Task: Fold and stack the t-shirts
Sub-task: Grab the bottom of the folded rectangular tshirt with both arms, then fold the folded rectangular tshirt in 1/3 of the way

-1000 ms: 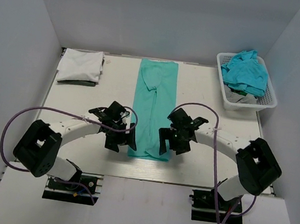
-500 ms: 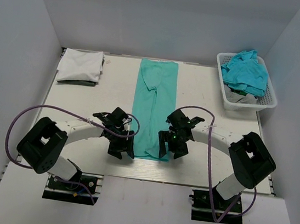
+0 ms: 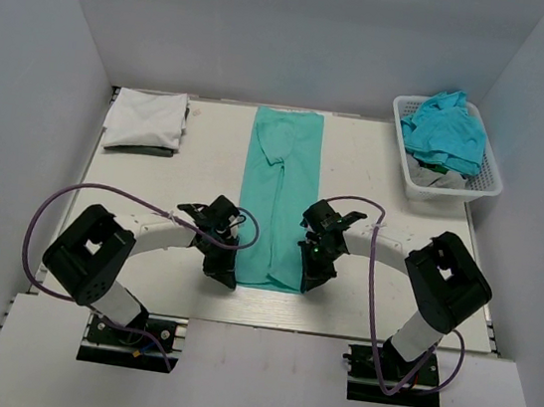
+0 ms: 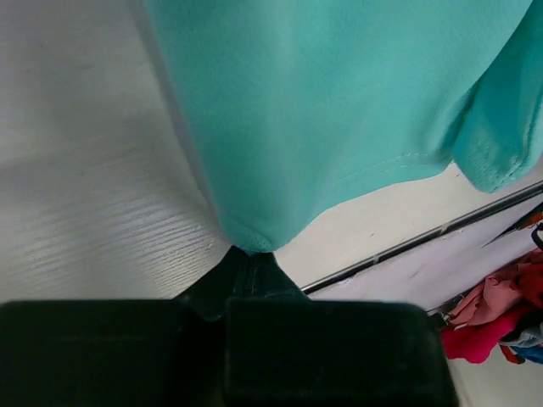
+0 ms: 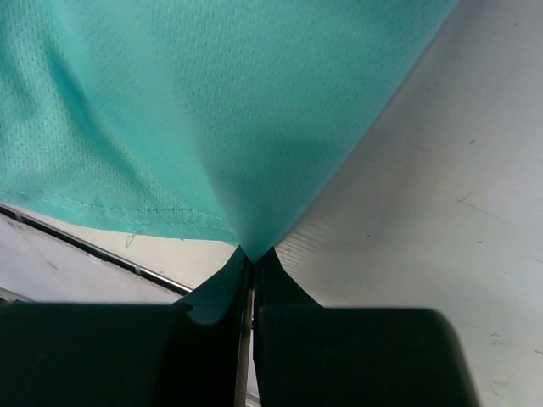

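Observation:
A teal t-shirt (image 3: 278, 194), folded into a long narrow strip, lies down the middle of the table. My left gripper (image 3: 228, 273) is shut on its near left corner, and the cloth (image 4: 339, 110) runs up from the pinched tip. My right gripper (image 3: 306, 278) is shut on the near right corner, where the fabric (image 5: 212, 110) comes to a point between the jaws. A folded white t-shirt (image 3: 146, 119) lies at the far left. More t-shirts (image 3: 447, 131), blue on top, fill a white basket (image 3: 474, 195) at the far right.
The table's near edge (image 3: 268, 308) runs just below both grippers. Grey walls close in the left, back and right sides. Red and pink cloth (image 4: 492, 322) shows beyond the table edge in the left wrist view.
Both grippers have moved toward the table's near edge and down to the shirt's near corners and closed from open to shut on them.

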`<state>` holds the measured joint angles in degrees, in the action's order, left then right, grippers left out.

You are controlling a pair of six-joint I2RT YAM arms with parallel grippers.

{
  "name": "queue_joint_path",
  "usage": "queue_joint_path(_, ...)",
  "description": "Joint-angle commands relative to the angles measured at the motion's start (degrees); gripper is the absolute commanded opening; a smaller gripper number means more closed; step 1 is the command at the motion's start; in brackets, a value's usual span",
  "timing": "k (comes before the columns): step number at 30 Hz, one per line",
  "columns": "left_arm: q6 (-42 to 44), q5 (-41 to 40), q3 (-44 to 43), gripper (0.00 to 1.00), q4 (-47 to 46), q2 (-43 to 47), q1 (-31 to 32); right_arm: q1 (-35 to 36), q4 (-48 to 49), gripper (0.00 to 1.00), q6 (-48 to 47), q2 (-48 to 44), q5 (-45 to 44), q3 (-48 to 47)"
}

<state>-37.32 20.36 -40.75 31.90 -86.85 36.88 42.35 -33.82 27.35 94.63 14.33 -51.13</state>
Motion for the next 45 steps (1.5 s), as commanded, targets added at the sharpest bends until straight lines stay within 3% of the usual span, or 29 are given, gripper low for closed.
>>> queue_joint_path(1, 0.58, -3.66, -1.7, 0.0, -0.87, -1.04, 0.21, -0.07, -0.36, 0.0, -1.42, 0.21, 0.44, -1.42)
queue_joint_path(10, -1.08, -5.42, -11.52, 0.0, 3.6, 4.06, -0.4, -0.33, -5.1, 0.0, 0.07, -3.75, -6.24, -8.62)
queue_joint_path(18, -4.07, -13.94, -25.85, 0.0, 11.51, -4.46, -2.78, -2.79, -10.91, 0.0, 1.12, 0.81, -11.95, -21.87)
queue_joint_path(24, -4.08, -13.94, -36.57, 0.0, 12.84, -9.3, -6.3, -6.66, -16.43, 0.0, -1.07, 6.88, -12.92, -34.79)
queue_joint_path(35, -2.24, -11.4, -51.17, 0.0, 12.75, -19.84, -12.79, -14.3, -21.99, 0.0, -3.53, 22.34, -8.53, -58.54)
queue_joint_path(45, -0.47, -7.45, -64.18, 0.0, 11.34, -30.92, -15.78, -18.26, -15.22, 0.0, -5.91, 29.63, 0.6, -66.11)
